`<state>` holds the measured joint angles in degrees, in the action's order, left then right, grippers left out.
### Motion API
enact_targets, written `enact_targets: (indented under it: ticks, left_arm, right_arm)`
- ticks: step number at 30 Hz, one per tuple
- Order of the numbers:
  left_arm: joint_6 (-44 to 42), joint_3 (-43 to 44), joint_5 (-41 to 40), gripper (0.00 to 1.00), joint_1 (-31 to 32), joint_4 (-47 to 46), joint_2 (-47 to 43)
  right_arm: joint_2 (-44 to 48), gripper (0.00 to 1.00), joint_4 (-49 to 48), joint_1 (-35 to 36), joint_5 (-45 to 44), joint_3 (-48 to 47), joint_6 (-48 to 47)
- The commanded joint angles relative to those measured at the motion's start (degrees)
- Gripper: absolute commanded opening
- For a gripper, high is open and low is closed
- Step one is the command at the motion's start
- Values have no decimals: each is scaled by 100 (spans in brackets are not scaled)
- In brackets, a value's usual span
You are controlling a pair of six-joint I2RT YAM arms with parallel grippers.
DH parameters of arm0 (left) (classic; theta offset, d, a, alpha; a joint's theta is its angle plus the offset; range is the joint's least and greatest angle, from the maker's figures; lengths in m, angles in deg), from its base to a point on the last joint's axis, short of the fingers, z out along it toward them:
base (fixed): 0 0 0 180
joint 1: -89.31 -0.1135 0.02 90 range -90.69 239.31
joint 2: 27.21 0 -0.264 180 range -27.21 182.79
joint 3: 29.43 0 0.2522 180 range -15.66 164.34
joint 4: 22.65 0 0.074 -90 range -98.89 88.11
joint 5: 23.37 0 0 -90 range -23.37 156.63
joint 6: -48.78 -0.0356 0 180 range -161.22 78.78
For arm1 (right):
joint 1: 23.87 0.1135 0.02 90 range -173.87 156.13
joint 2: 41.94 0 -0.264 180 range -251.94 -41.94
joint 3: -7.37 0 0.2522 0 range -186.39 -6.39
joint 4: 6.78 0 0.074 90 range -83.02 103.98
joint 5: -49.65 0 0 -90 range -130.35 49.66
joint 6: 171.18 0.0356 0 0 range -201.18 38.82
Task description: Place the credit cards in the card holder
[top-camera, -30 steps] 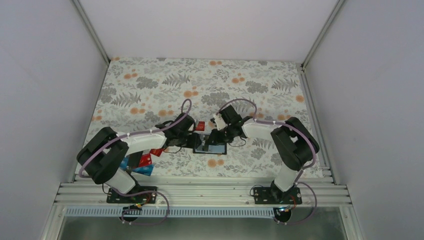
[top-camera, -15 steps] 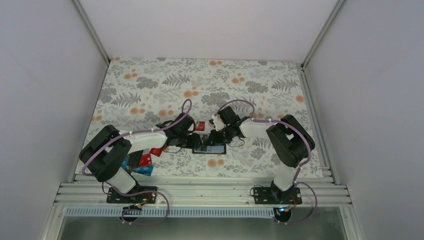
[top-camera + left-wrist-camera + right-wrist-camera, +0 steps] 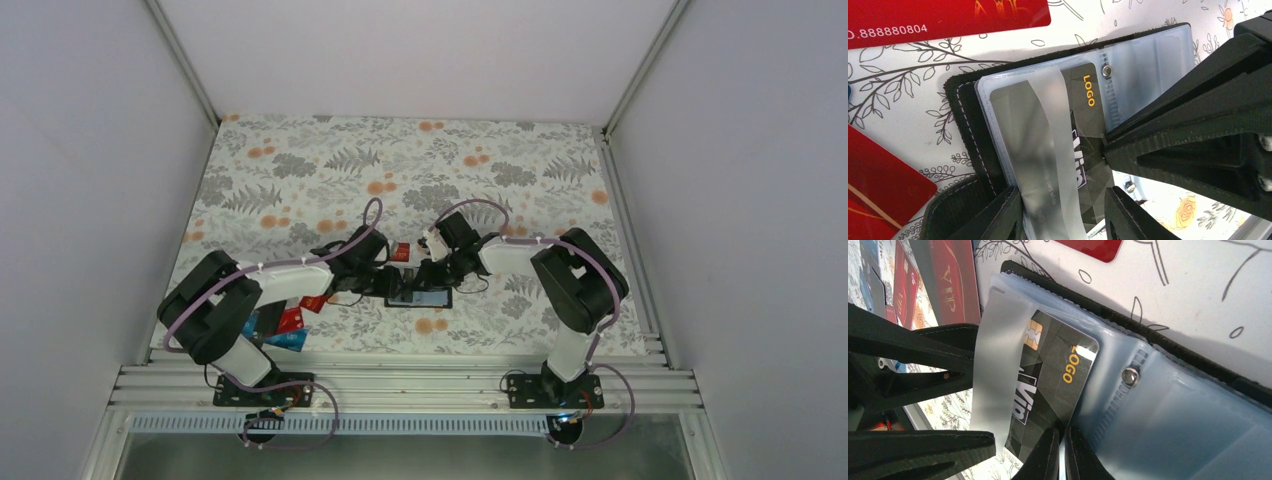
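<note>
Two arms are meeting at the middle of the table point(image 3: 300, 170), where the card holder point(image 3: 420, 297) is lying open. I am watching the right gripper point(image 3: 1062, 450) pinching, fingers together, the edge of a black card point(image 3: 1058, 370) that is sitting partly inside a clear sleeve point(image 3: 1148, 425). The left gripper point(image 3: 1063, 217) is standing with jaws apart, astride that sleeve. Red cards point(image 3: 943, 15) are lying just beside the holder.
</note>
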<state>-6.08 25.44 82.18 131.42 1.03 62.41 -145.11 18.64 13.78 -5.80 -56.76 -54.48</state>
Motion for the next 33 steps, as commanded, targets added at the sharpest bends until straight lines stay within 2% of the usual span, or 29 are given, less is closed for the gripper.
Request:
enact_targets:
  ticks: [1,11,21,27,30,33]
  left_arm:
    - [35,-5,493,42,23,-422,-242]
    - [119,58,715,42,26,-570,-506]
    - [288,-87,757,42,26,-889,-263]
    - [303,-24,458,34,25,-715,-84]
    - [322,85,95,30,34,-317,8]
    - [338,161,-30,22,47,-182,70]
  right_arm:
    - [-287,7,-152,94,-225,95,-11]
    - [52,7,-20,98,-341,80,46]
    - [318,8,51,55,-355,112,46]
    - [366,8,-27,7,-342,234,75]
    - [406,8,-56,-18,-326,271,90]
    - [420,8,-66,-33,-310,279,96]
